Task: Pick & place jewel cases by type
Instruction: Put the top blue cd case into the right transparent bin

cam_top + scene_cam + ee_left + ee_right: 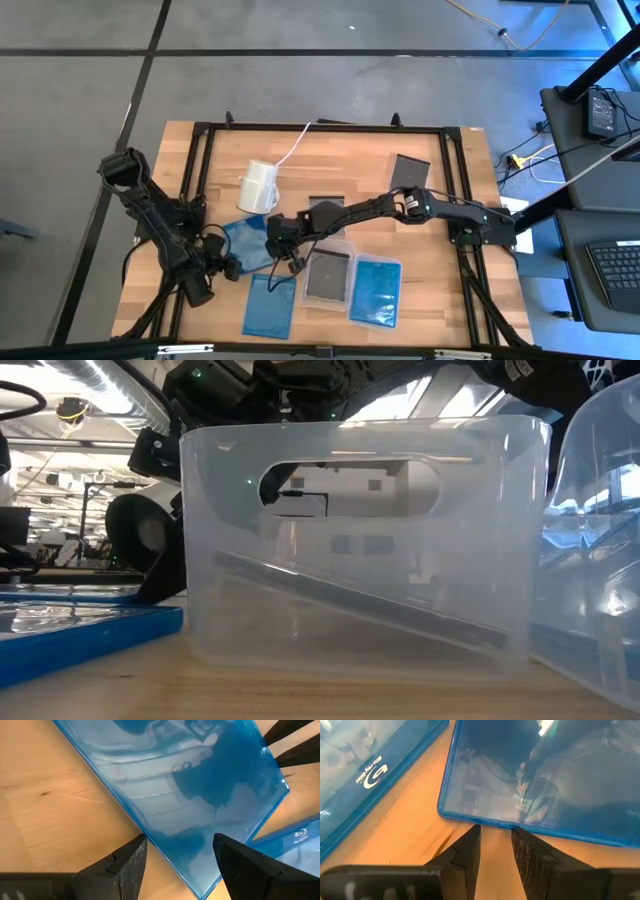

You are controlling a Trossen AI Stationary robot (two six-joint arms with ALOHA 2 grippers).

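A translucent blue jewel case (pixel 250 243) lies on the wooden table between my two grippers. My left gripper (pixel 177 840) stands open at its left side, and a corner of the case (pixel 200 875) reaches in between its fingers. My right gripper (pixel 493 827) comes from the right, its fingers a narrow gap apart with nothing between them, at the case's opposite edge. A second blue case (pixel 270 305) lies flat nearer the front edge. A dark case (pixel 328 277) and a third blue case (pixel 376 290) each lie in a clear tray. My left gripper straddles the blue case's corner, slanting down from the table's left; I cannot tell whether either finger touches it. My right gripper has both fingertips (pixel 475 832) against the case's edge (pixel 492 822), close to one corner, slanting down from the table's right. The case lies flat on the table.
A white cup (pixel 260 187) with a cord stands behind the case. Another dark case (pixel 410 170) lies at the far right. In the low view a clear tray (pixel 360 650) fills the foreground, with a second tray (pixel 600 560) beside it. A black frame rims the table.
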